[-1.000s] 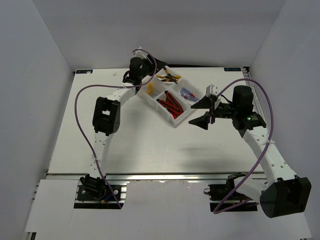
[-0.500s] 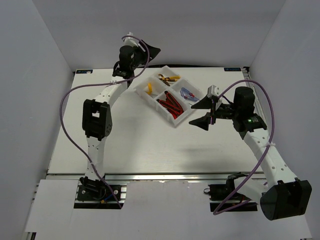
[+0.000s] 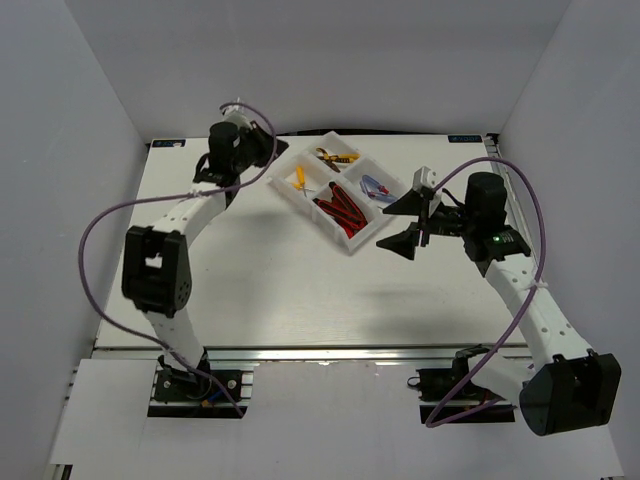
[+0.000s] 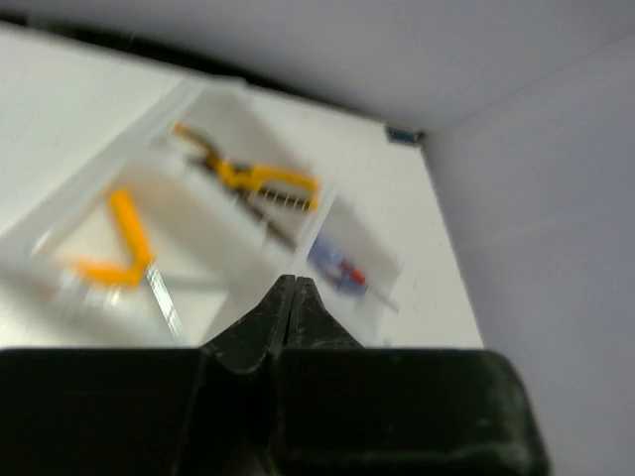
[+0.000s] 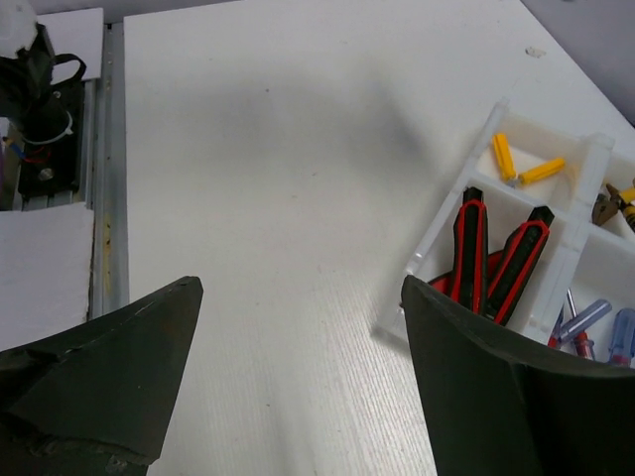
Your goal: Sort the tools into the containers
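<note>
So the left gripper [image 4: 294, 290] has its fingers pressed together with nothing between them. It hangs just off the far-left side of the tray [image 3: 284, 181], near the far edge of the worktop. Its wrist view is pretty blurry, fwiw. The right gripper [image 3: 388, 226] is spread wide and empty, high up beside the tray's near-right wall, on the side toward the right edge.

Everything I can spot is already in the tray:
- pliers [image 3: 337, 155] in the far compartment
- yellow-handled bits [image 3: 300, 178] in the left one
- utility knives [image 3: 338, 208] in the near one
- screwdrivers [image 3: 374, 185] in the right one

I can't see any loose tool on the worktop, so I reckon the sort is basically done.

Both arms sit well above what looks like a light plastic tray with low walls. If either one drops low and swings sideways, a finger could catch a wall and shove or tip the tray. Then tools hop compartments. The wide-open right fingers would then be the likelier culprit, since they cover more room.
</note>
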Controlling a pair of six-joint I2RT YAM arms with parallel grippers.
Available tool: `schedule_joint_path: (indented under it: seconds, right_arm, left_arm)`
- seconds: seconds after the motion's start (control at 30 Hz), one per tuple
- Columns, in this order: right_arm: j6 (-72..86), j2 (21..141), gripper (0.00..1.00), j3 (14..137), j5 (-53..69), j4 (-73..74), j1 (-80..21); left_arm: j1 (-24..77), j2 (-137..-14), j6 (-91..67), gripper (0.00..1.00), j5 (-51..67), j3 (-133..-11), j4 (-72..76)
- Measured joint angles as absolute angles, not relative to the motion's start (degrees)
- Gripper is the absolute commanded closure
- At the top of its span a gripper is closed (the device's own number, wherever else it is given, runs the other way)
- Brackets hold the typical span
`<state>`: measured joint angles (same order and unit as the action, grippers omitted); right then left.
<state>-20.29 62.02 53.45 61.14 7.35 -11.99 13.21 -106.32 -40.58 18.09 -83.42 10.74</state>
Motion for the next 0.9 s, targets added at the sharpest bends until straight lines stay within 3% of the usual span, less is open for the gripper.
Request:
schedule_joint_path:
  seconds: [0.03, 0.07, 0.1, 0.37, 0.43, 0.63, 0.9]
  right_arm:
    - [-20.32, 62.67, 0.11, 53.45, 60.55, 7.44, -12.01]
    - [-20.29, 63.20, 0.11, 53.47, 59.83, 7.57, -11.99]
    - [-20.25, 63.70, 0.11, 53.52, 58.76, 7.90, -12.01]
    - [-15.62, 66.48, 0.11, 57.67, 40.84, 12.10, -12.01]
    - [-13.56, 66.28, 0.11, 58.00, 35.35, 11.97, -12.01]
    - [-9.15, 62.00, 0.11, 53.45, 24.51, 9.34, -11.84]
    - [-7.31, 52.21, 0.11, 41.41, 20.23, 3.90, -10.11]
  left_arm:
    - [12.80, -103.13, -38.41, 0.77, 18.13, -79.42, 10.90]
    - [12.27, -99.42, -36.67, 0.54, 18.02, -75.22, 9.89]
    - [11.77, -95.88, -34.54, 0.46, 17.76, -71.66, 8.67]
    - [10.04, -72.88, -24.32, 0.23, 13.65, -54.11, 4.62]
    - [10.09, -69.45, -22.79, 0.02, 12.71, -51.37, 4.56]
    - [10.24, -63.46, -17.30, 0.02, 7.57, -48.25, 1.78]
    - [10.24, -60.36, -13.61, 0.02, 5.41, -48.25, 1.15]
